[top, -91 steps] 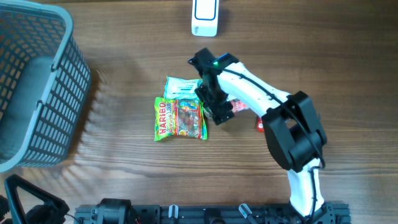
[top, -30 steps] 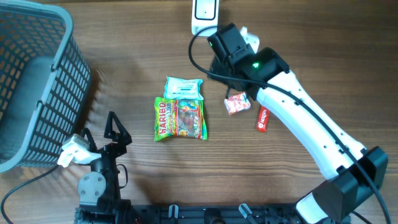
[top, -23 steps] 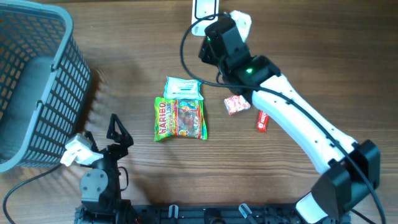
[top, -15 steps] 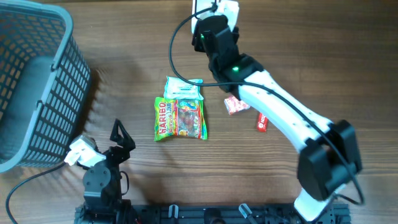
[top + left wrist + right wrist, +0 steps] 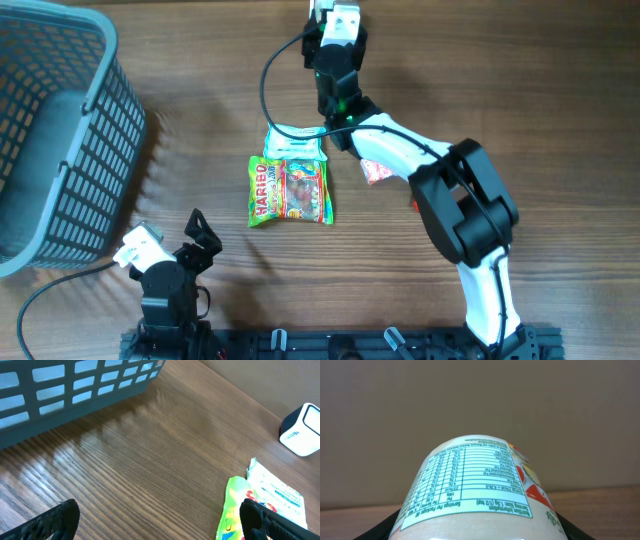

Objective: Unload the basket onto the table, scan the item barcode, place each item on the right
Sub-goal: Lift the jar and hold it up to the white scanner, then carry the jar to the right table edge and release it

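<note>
Right end effector clamps a package, nutrition label legible only wrist-side; left end effector gapes.

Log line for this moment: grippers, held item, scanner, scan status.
left gripper: open, empty | right gripper: shut on labelled item | item: near scanner, nutrition table toward wrist camera | scan: unconfirmed

A grey plastic basket with slatted walls stands at the left edge of the wooden table. Well apart from it, near the middle, a bag of Haribo sweets lies flat, printed side up. A white and green packet lies at the bag's far end, touching or slightly overlapping it. Just right of both lies a small red and white wrapper, partly covered from above.
</note>
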{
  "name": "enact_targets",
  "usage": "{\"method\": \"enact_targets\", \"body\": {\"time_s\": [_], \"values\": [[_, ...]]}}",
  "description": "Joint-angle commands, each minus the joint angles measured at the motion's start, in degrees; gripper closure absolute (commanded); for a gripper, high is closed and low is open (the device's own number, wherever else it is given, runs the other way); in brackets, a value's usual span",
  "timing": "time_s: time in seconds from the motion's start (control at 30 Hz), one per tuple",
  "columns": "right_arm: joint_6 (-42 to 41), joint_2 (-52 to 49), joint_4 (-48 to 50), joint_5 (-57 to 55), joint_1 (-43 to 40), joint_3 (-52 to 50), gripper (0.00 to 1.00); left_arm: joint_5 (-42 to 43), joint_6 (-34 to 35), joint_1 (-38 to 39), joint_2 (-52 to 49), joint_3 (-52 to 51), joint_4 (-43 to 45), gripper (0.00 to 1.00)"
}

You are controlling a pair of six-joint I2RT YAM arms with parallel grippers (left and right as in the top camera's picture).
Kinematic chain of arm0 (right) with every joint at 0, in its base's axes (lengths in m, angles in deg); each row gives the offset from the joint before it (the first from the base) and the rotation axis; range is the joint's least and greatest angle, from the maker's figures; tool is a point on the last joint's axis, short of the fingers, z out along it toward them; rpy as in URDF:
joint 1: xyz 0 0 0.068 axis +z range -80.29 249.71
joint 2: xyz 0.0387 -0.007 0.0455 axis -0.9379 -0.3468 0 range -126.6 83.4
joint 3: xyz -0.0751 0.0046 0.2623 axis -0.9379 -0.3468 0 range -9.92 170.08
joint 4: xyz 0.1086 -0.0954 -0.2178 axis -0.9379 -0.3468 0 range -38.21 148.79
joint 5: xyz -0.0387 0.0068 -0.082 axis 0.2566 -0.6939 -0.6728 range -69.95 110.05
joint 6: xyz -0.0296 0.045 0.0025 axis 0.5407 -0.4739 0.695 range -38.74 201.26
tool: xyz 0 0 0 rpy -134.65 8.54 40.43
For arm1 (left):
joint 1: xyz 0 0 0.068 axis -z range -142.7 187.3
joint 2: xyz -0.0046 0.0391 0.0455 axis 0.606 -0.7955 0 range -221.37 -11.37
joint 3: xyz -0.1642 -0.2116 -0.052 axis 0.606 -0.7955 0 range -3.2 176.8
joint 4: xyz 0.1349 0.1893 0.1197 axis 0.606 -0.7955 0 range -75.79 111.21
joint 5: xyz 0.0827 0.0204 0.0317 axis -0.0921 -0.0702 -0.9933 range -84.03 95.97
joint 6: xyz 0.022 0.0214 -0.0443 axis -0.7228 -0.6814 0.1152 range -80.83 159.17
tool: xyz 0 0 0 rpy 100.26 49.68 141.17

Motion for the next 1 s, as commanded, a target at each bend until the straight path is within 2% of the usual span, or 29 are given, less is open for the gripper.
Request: {"method": "enact_targets", "body": {"time_s": [0.0,0.07,0.17,0.53,0.97], "values": [[1.5,-3.7,1.6,1.7,-2.4,3.3,0.53,0.1,0.3,-0.2,0.5,0.0,-0.3,0.00],[-0.5,-5.1,1.5,2.7,-3.2,5.2,0.47,0.1,0.3,-0.2,0.5,0.0,-0.3,0.00],[-1.0,-6.1,0.9,5.1,-3.6,7.3,0.45,0.1,0.3,-0.2,0.5,0.0,-0.3,0.00],[-1.4,-15.2,-4.4,6.6,-3.9,18.8,0.43,0.1,0.3,-0.2,0.5,0.0,-0.3,0.00],[-3.7,-15.3,-6.7,4.3,-3.6,20.3,0.41,0.1,0.3,-0.2,0.5,0.0,-0.3,0.00]]}}
